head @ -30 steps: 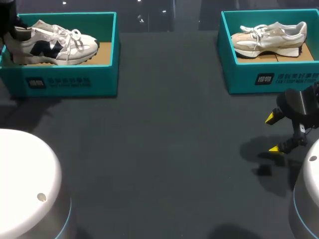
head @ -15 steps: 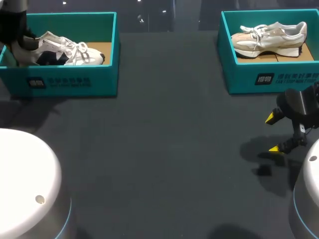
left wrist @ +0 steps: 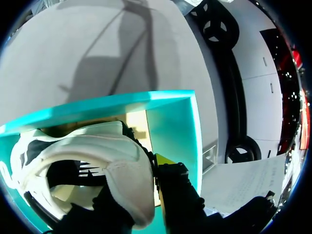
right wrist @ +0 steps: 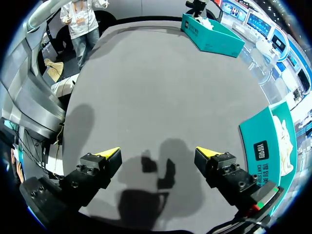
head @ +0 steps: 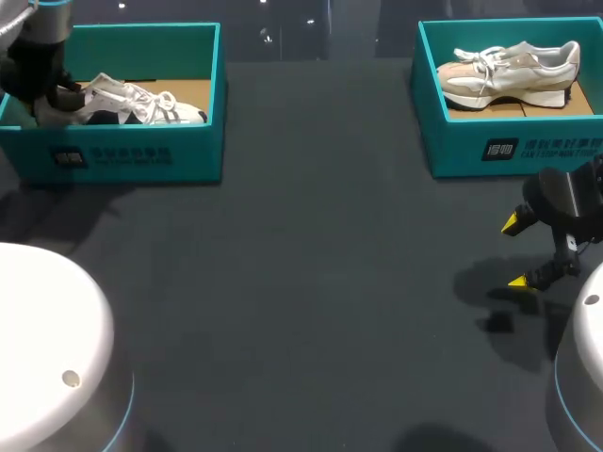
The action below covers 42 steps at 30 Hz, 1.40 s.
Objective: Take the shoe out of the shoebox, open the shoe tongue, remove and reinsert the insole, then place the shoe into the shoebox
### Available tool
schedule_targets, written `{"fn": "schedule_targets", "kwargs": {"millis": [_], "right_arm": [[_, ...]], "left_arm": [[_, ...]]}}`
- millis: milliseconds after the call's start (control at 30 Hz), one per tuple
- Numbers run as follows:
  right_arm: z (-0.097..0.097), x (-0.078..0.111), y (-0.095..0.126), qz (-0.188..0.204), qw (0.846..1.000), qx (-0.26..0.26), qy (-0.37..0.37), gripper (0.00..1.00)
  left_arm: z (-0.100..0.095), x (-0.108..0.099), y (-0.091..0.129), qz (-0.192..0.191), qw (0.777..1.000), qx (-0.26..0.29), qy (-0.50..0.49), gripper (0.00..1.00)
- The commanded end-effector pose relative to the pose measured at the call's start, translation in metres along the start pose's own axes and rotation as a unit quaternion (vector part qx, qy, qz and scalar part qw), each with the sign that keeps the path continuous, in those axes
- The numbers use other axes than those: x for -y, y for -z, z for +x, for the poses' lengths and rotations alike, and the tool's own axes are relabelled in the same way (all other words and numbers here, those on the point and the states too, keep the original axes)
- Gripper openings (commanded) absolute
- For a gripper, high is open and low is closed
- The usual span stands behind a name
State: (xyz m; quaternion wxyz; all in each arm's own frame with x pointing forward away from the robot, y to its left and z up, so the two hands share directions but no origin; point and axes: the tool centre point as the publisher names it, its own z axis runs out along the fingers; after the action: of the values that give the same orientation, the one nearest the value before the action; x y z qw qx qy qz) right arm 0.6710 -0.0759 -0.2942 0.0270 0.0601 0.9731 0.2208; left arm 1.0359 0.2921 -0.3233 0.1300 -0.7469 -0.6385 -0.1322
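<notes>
**Near edge of the bench.** Two white rounded arm bases stand on the side nearest the head camera, well short of the left shoebox point(head: 122, 155). One sits nearer than that box point(head: 52, 339). The other is far off toward the robot's right point(head: 584, 367).

**Right end effector** point(head: 516, 252). It hangs above the dark grey bench point(head: 311, 282), well apart from the left shoebox, nearer the camera and toward the robot's right. In the right wrist view the end effector point(right wrist: 157, 152) has its two yellow-tipped fingers spread wide. Only bare bench and its own shadow lie between them, so it is open and holds nothing.

**Left shoebox.** It is a teal open-topped box at the far left of the bench, and its brown cardboard floor point(head: 188, 94) shows at the box's right end. The shoe point(head: 141, 105), white with dark side panels and white laces, lies inside the box. Its toe points toward the robot's right and its heel is at the box's left end. The front wall hides the sole, so contact with the floor cannot be confirmed.

**Left end effector** point(head: 55, 94). It reaches into the box's left end at the heel. In the left wrist view the end effector point(left wrist: 146, 175) is closed on the heel of the shoe point(left wrist: 97, 156). One yellow-tipped finger point(left wrist: 164, 160) presses the outside of the heel and the dark second finger is inside the collar.

**Right shoebox** point(head: 509, 151). It is a matching teal box level with the left shoebox, well apart toward the robot's right. It holds a beige-and-white shoe point(head: 509, 71).
</notes>
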Motion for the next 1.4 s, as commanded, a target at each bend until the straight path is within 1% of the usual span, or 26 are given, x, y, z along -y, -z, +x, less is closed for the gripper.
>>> {"fn": "schedule_targets", "kwargs": {"millis": [33, 200, 367, 600, 667, 867, 967, 1000, 1100, 1233, 1300, 1333, 1367, 1400], "right_arm": [[0.002, 0.0, 0.0, 0.001, 1.0, 0.002, 0.0, 1.0], [0.002, 0.0, 0.0, 0.001, 1.0, 0.002, 0.0, 1.0], [0.002, 0.0, 0.0, 0.001, 1.0, 0.002, 0.0, 1.0], [0.002, 0.0, 0.0, 0.001, 1.0, 0.002, 0.0, 1.0], [0.002, 0.0, 0.0, 0.001, 1.0, 0.002, 0.0, 1.0], [0.002, 0.0, 0.0, 0.001, 1.0, 0.002, 0.0, 1.0], [0.002, 0.0, 0.0, 0.001, 1.0, 0.002, 0.0, 1.0], [0.002, 0.0, 0.0, 0.001, 1.0, 0.002, 0.0, 1.0], [0.002, 0.0, 0.0, 0.001, 1.0, 0.002, 0.0, 1.0], [0.002, 0.0, 0.0, 0.001, 1.0, 0.002, 0.0, 1.0], [0.002, 0.0, 0.0, 0.001, 1.0, 0.002, 0.0, 1.0], [0.002, 0.0, 0.0, 0.001, 1.0, 0.002, 0.0, 1.0], [0.002, 0.0, 0.0, 0.001, 1.0, 0.002, 0.0, 1.0], [0.002, 0.0, 0.0, 0.001, 1.0, 0.002, 0.0, 1.0]], "left_arm": [[-0.003, -0.005, -0.011, 0.006, 1.0, 0.0, 0.0, 0.0], [-0.006, -0.005, -0.02, 0.009, 1.0, 0.005, 0.004, 0.0], [-0.009, -0.006, -0.026, -0.002, 1.0, 0.016, 0.013, 0.0], [-0.013, -0.004, -0.034, -0.003, 1.0, 0.019, 0.014, 0.0], [-0.013, -0.004, -0.036, -0.005, 1.0, 0.02, 0.015, 0.09], [-0.014, -0.004, -0.041, -0.008, 0.999, 0.027, 0.02, 0.21], [-0.013, -0.004, -0.042, -0.006, 0.999, 0.03, 0.023, 0.31], [-0.013, -0.004, -0.042, -0.006, 0.999, 0.031, 0.025, 0.33], [-0.012, -0.004, -0.042, -0.006, 0.999, 0.036, 0.031, 0.35], [-0.009, -0.004, -0.034, -0.011, 0.998, 0.048, 0.039, 0.46], [-0.008, -0.005, -0.028, -0.015, 0.998, 0.055, 0.042, 0.49], [-0.008, -0.004, -0.023, -0.019, 0.997, 0.059, 0.044, 0.58], [-0.007, -0.004, -0.019, -0.023, 0.997, 0.061, 0.044, 0.71], [-0.007, -0.004, -0.014, -0.025, 0.996, 0.067, 0.046, 0.76]]}}
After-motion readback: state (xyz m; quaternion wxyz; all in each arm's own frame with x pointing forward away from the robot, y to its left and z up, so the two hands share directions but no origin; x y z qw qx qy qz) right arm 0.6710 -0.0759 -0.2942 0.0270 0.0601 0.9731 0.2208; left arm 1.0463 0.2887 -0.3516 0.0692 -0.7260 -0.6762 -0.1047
